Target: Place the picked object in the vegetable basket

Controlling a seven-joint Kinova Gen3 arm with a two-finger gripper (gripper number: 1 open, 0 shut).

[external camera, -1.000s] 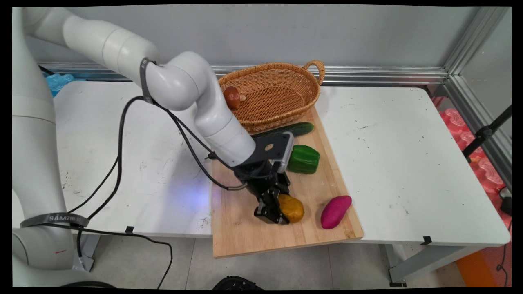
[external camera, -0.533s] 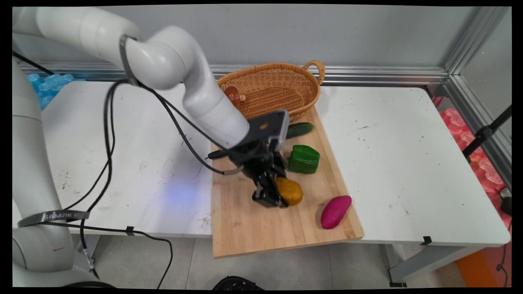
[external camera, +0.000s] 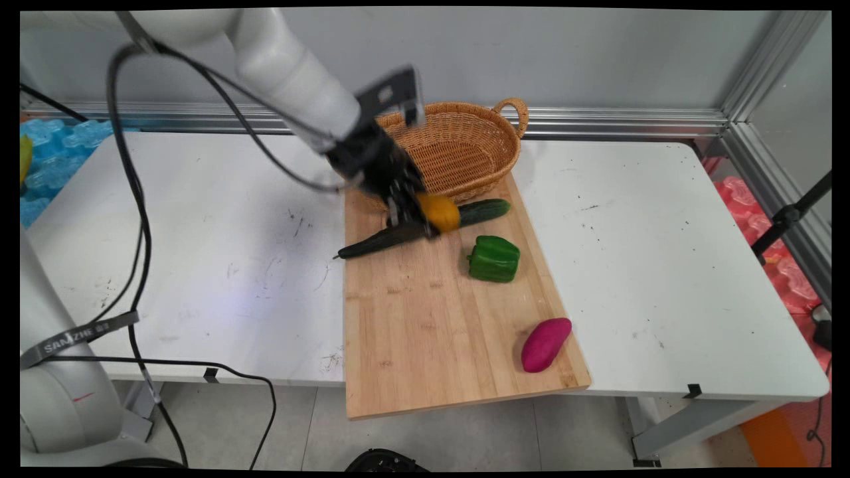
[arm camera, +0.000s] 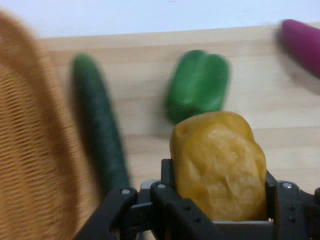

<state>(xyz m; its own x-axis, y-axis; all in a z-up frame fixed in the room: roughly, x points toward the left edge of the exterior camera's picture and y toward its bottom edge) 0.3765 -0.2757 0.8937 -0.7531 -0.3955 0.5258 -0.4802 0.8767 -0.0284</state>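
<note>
White counter [external camera: 637, 265] is carrying a pale wooden cutting board [external camera: 425, 345]; the black two-finger gripper [external camera: 415, 216] is hanging above it, fingers pinching a lumpy yellow-brown potato [external camera: 438, 211] over a long dark green cucumber [external camera: 488, 210], beside an oval woven wicker basket [external camera: 458, 149]; a blocky green bell pepper [external camera: 493, 258] and magenta sweet potato [external camera: 545, 344] are lying on the board.

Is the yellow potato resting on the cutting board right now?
No, the gripper is shut on the yellow potato and holds it in the air above the cucumber, off the cutting board.
</note>
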